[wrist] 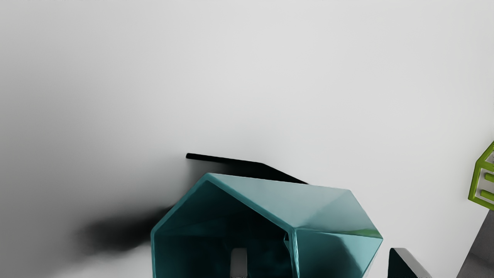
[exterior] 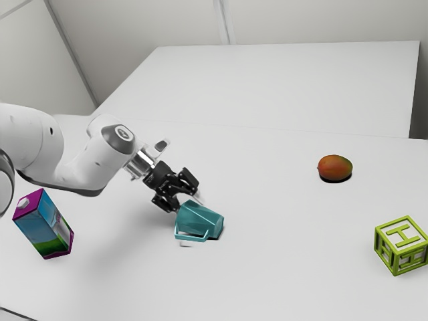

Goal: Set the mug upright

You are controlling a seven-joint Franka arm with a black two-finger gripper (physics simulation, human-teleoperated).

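My gripper [exterior: 188, 200] is beside the mouth end of the teal mug [exterior: 200, 219], which lies on its side on the white table. The mug's handle points toward the exterior view's bottom edge. In the wrist view the gripper [wrist: 322, 263] stands open across one wall of the mug [wrist: 320, 204]: one fingertip [wrist: 238, 260] shows within the mug's dark mouth, the other outside the wall, with space between it and the mug. The mug's lower part is cut off there.
A tilted juice carton [exterior: 43, 224] is near the arm at the exterior view's left. Toward that view's right are a red-green mango [exterior: 334, 167] and a green letter cube [exterior: 402, 246]. The table [exterior: 281, 274] extends around them.
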